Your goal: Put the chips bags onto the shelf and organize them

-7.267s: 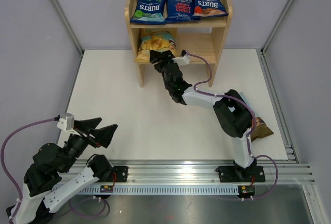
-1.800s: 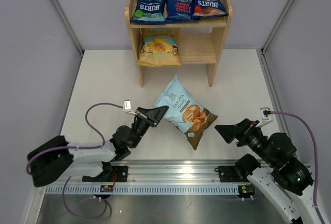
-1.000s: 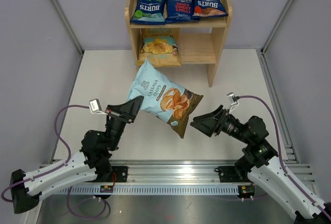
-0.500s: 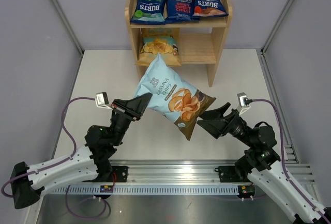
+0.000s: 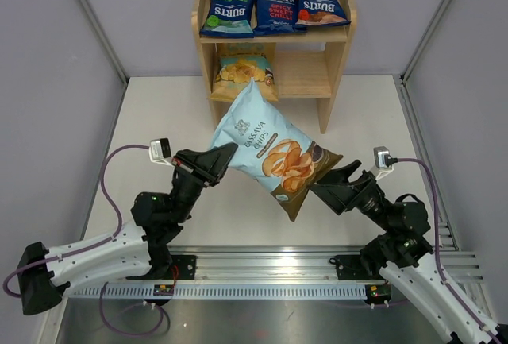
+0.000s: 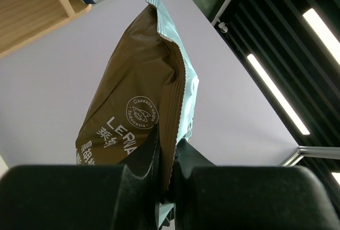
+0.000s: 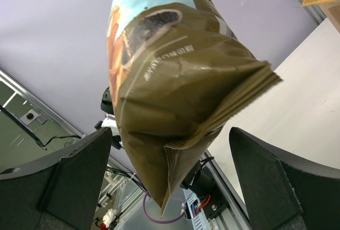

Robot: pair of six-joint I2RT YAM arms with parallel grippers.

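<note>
A large light-blue-and-brown chips bag (image 5: 274,149) hangs tilted in the air above the table. My left gripper (image 5: 225,156) is shut on its left edge. In the left wrist view the gripper (image 6: 167,161) pinches the bag's (image 6: 143,81) top seam. My right gripper (image 5: 327,181) stands wide open at the bag's brown lower end. In the right wrist view that end (image 7: 175,97) sits between the spread fingers (image 7: 79,177) without touching them. Three dark Burts bags (image 5: 228,6) (image 5: 275,9) (image 5: 319,4) lie on the shelf's (image 5: 337,82) top. A tan bag (image 5: 242,74) sits on the lower tier, left side.
The lower tier's right half (image 5: 305,74) shows bare wood. A metal rail (image 5: 270,260) runs along the table's near edge, with both arm bases on it. Grey walls close in the left, right and far sides. Purple cables (image 5: 111,177) loop from each wrist.
The left gripper has carried the bag up and to the left, toward the shelf. The right gripper has followed and now brackets the bag's brown end.
</note>
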